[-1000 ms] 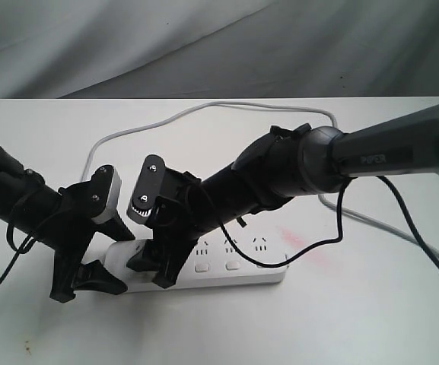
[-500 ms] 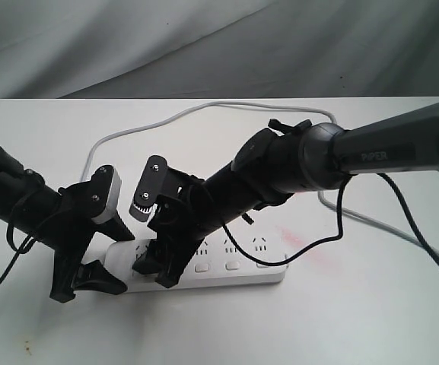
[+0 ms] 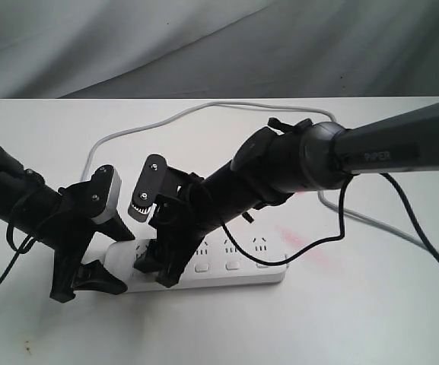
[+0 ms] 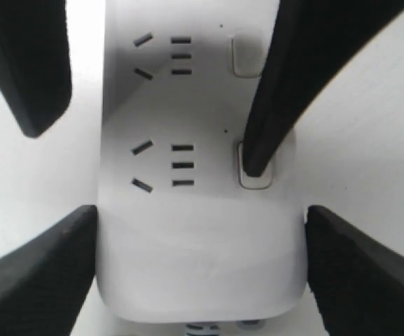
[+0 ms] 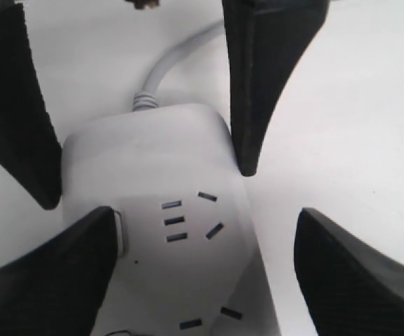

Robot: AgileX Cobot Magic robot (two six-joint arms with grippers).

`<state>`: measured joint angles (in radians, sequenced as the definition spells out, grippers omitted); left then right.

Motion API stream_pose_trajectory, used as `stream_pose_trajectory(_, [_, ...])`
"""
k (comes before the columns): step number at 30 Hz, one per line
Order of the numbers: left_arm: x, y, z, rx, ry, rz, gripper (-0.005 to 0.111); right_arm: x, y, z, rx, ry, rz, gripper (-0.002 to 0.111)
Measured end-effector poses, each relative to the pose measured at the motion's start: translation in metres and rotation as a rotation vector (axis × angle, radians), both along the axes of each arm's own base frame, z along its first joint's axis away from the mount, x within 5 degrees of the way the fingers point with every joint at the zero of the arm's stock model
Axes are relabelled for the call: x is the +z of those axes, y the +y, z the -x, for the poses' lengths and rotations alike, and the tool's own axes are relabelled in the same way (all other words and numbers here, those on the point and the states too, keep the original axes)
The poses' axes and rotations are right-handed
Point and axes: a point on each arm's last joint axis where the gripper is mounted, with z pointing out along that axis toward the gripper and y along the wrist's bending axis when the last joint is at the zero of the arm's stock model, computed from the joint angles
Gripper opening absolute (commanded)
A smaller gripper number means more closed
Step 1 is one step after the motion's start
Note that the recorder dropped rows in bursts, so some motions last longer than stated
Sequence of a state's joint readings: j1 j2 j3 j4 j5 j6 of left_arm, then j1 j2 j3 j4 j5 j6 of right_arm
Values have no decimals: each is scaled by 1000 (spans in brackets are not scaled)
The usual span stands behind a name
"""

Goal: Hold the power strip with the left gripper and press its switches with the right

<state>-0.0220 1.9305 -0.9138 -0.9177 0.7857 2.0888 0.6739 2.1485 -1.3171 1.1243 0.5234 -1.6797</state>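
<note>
The white power strip [image 3: 234, 268] lies flat on the table, its grey cord [image 3: 204, 110] looping away behind. My left gripper [image 3: 112, 258] is shut on the strip's cord end [image 4: 202, 266], one finger against each long side. My right gripper [image 3: 157, 270] stands open over the first outlet [image 5: 187, 220]. One of its fingertips [image 4: 255, 164] rests on the end switch [image 4: 256, 180]; the other finger [image 4: 26, 70] hangs off the strip's far side. Three more switches [image 3: 233, 265] show in a row to the right.
The cord [image 3: 371, 220] also runs across the table under the right arm. A black cable [image 3: 333, 236] dangles from that arm above the strip. A faint red smear [image 3: 303, 245] marks the table. A grey cloth backdrop [image 3: 219, 46] rises behind the table.
The right gripper has shifted slightly right; its fingertip stays on the end switch. The left gripper and strip have not moved.
</note>
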Motion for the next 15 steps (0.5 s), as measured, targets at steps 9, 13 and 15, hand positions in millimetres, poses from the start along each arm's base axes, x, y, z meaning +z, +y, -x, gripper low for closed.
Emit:
stream_pose_trajectory(9, [0,0,0,0,0,0,42,54,-9,-2,3,-116,-60,66])
stream_pose_trajectory(13, [0,0,0,0,0,0,42,60,-18,-5,6,-95,-76,66])
stream_pose_trajectory(15, [0,0,0,0,0,0,42,59,-21,-7,4,-92,-70,66])
